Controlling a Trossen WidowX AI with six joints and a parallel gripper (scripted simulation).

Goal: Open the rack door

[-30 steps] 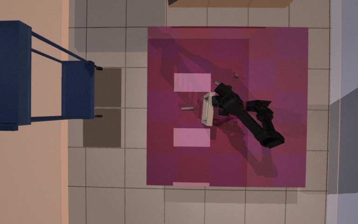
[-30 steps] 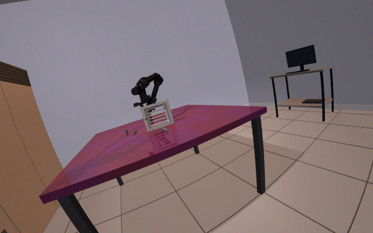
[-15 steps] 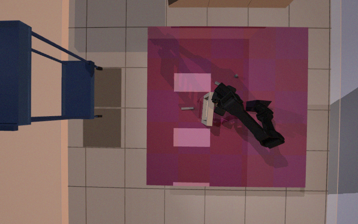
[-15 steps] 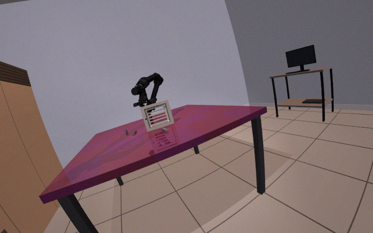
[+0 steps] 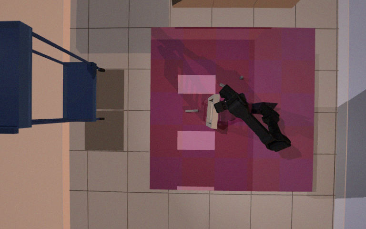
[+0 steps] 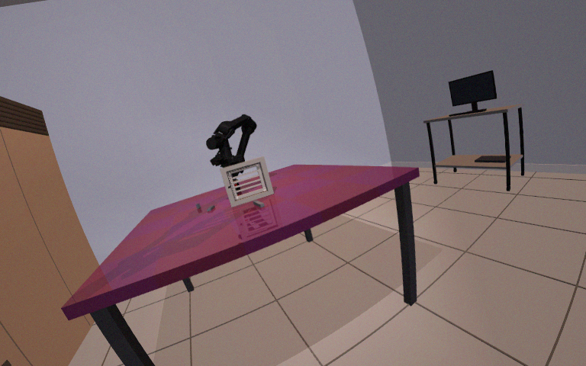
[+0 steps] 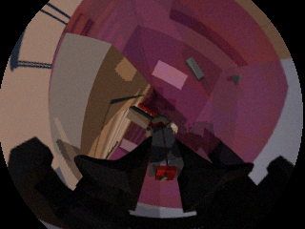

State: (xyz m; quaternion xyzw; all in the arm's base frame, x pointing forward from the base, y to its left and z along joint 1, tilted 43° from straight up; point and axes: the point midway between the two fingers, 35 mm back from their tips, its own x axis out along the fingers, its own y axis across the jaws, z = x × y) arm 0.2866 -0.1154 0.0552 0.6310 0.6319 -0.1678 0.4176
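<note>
The pale rack frame stands on the magenta table; its top shows close up at the left in the wrist view. Bars show through its opening. My gripper is over the arm-side face and shut on the handle, a dark grey upright piece with a red part. The rack's top edge runs diagonally across the wrist view, so fingers and handle stand turned relative to the rack. The arm hides most of the door from above; its exact angle cannot be told.
A flat grey bar lies beyond the rack. Another grey bar and a small grey cylinder lie to the side. A blue cart stands off the table.
</note>
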